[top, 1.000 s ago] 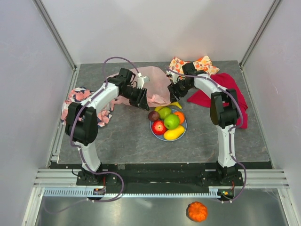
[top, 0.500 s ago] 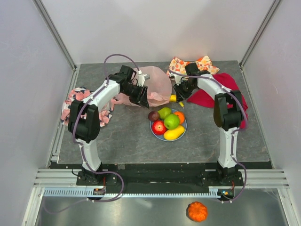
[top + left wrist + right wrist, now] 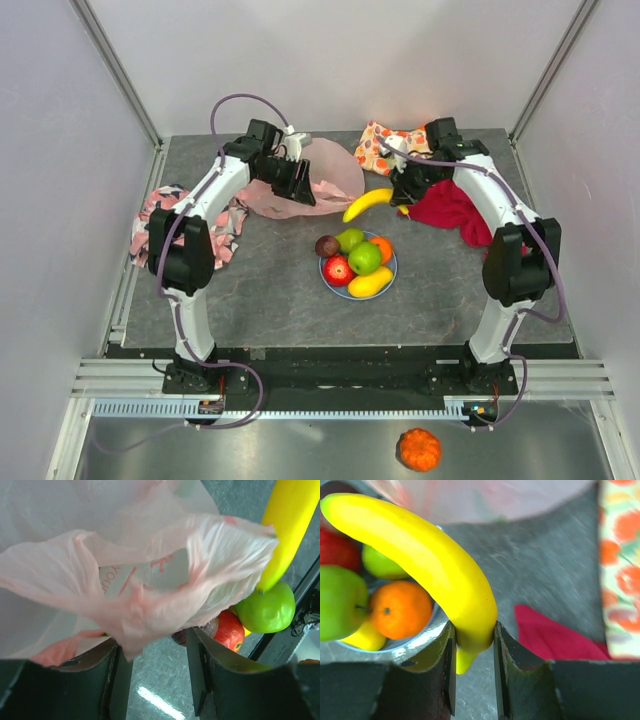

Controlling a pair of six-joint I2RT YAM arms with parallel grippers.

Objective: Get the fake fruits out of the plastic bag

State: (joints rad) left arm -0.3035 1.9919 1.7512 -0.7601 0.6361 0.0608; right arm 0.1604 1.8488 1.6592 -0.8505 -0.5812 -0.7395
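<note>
**Right hand.** The right hand [image 3: 474, 635] was closed on the banana [image 3: 420, 565]. Both fingers [image 3: 445, 670] pressed its sides close to one end, and that short tip sat between them toward the palm. From the grip the banana's long axis ran forward and off to the left of the hand, bowed, with the free end pointing away from the fingers. In the overhead view the banana [image 3: 368, 204] lay crosswise to the desk [image 3: 260, 290]. Its free end pointed toward the left arm's side.

Just left of the fingers and below the banana stood the blue plate [image 3: 420, 637], which carried an orange [image 3: 400, 609] and a green apple [image 3: 340, 607]. To the right of the fingers lay the red cloth [image 3: 555, 635]. The fruit-print cloth [image 3: 620, 555] lay further right. Furthest ahead was the plastic bag [image 3: 485, 500].

**Left hand.** The fingers of the left hand [image 3: 154, 640] stood apart. A gathered fold of the plastic bag [image 3: 125, 580] hung at the fingertips, and bare desk showed between the fingers nearer the palm. Whether the fold was pinched could not be told. The bag spread ahead of the hand and to its left, with its mouth gaping. To the right of the fingers were a red apple [image 3: 231, 630] and the green apple [image 3: 265, 611]. The banana [image 3: 287, 525] rose beyond them.
</note>
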